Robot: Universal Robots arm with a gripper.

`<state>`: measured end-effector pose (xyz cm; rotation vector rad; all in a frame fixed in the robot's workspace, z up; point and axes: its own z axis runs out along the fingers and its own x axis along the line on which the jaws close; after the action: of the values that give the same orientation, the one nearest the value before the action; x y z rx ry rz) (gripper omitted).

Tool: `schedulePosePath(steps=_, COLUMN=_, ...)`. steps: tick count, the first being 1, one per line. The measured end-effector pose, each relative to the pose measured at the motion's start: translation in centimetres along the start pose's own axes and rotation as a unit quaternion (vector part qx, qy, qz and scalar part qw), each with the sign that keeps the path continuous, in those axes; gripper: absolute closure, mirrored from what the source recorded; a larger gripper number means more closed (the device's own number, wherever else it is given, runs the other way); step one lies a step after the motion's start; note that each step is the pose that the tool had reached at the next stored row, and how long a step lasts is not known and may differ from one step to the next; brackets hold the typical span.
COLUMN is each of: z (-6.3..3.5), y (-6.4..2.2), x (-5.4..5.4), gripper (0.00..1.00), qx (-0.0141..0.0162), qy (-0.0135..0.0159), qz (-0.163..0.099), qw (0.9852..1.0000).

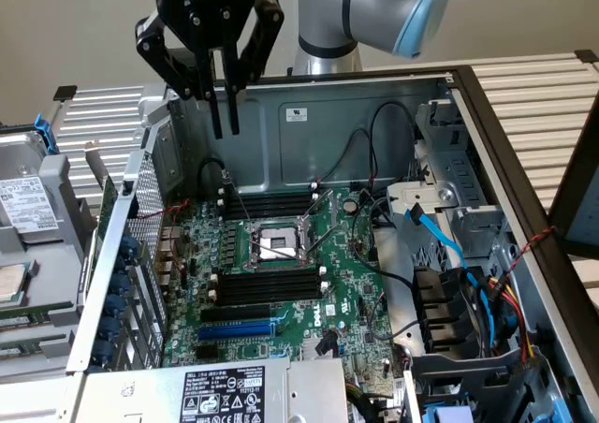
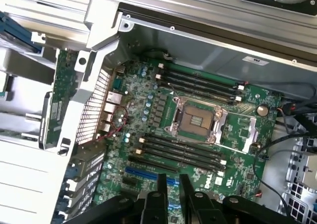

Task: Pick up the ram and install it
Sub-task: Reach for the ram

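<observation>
Open grey steel computer case (image 1: 374, 114), lying on its side: a green motherboard (image 1: 346, 283) covers its floor, with a silver processor socket (image 1: 271, 245) between rows of long black memory slots (image 1: 267, 283).

Black two-fingered gripper (image 1: 226, 128) (image 2: 172, 179): hangs above the case's far corner at the exterior view's left. Its fingers stand partly apart with a narrow gap between them and nothing in it.

Long thin green ram stick (image 1: 106, 203) (image 2: 53, 102): stands on edge just outside the case's perforated wall, on the exterior view's left. It is apart from the gripper and not in any slot.
</observation>
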<state>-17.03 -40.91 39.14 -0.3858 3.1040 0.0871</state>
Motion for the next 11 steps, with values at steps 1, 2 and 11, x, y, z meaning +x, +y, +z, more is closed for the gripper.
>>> schedulePosePath(steps=1, z=0.04, y=0.00, x=0.0, gripper=0.75, qx=-0.0002, qy=0.0004, qz=-0.009, qw=1.0000)
schedulePosePath(steps=2, z=0.10, y=0.01, x=0.1, gripper=0.75, qx=-0.0004, qy=0.0007, qz=-0.016, qw=0.9999)
schedulePosePath(steps=11, z=0.59, y=0.27, x=1.2, gripper=0.75, qx=-0.0012, qy=0.0031, qz=-0.058, qw=0.9983)
